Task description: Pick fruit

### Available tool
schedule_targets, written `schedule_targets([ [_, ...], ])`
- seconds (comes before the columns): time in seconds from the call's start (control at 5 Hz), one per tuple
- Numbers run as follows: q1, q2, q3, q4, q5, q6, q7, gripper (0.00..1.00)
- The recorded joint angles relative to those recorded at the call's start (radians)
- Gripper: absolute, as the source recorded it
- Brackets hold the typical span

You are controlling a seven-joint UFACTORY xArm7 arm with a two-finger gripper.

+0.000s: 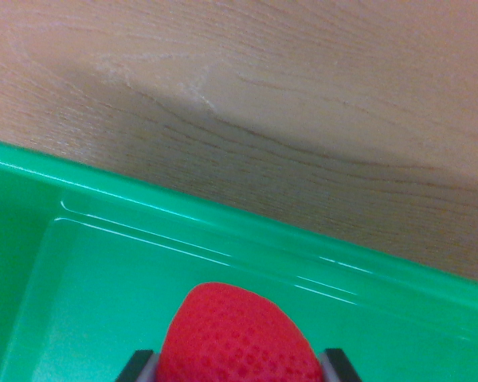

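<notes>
**Ana:** At the bottom edge of the wrist view, what sits between the two dark tips?

**Ben:** A red strawberry point(237, 334), dimpled all over its skin. It fills the gap between the gripper point(237, 368) tips, and both tips press against its sides, so the claw is clenched on the fruit.

**Ana:** How much of the gripper can you see?

**Ben:** Very little. One dark fingertip point(137, 366) shows at the wrist view's left of the berry, with a grey pad on its inner side. Another shows at the wrist view's right. The frame cuts off everything below them.

**Ana:** And where is the strawberry relative to the green thing?

**Ben:** It is over the inside of a green plastic tray point(143, 263). The tray's floor lies behind the berry, and its rim runs diagonally from the left edge down toward the lower right. A raised ridge follows the rim just inside it, catching thin lines of light.

**Ana:** Is the berry resting on the tray floor or lifted above it?

**Ben:** I cannot tell. The lower part of the fruit is out of the frame, so no contact line shows.

**Ana:** What lies beyond the rim?

**Ben:** A wooden table point(303, 103), pale brown with visible grain. A soft shadow darkens the band of wood nearest the tray, and the upper part is lighter.
</notes>
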Motion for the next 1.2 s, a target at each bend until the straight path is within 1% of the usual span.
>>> schedule_targets([
  [0.2, 0.0001, -0.019, 0.000, 0.027, -0.0009, 0.046, 0.001, 1.00],
  [0.4, 0.0001, -0.019, 0.000, 0.027, -0.0009, 0.046, 0.001, 1.00],
  [0.6, 0.0002, -0.038, -0.001, 0.052, -0.0018, 0.089, 0.002, 1.00],
  [0.8, 0.0002, -0.038, -0.001, 0.052, -0.0018, 0.089, 0.002, 1.00],
  [1.0, 0.0003, -0.054, -0.001, 0.075, -0.0027, 0.129, 0.004, 1.00],
  [1.2, 0.0003, -0.054, -0.001, 0.075, -0.0027, 0.129, 0.004, 1.00],
])
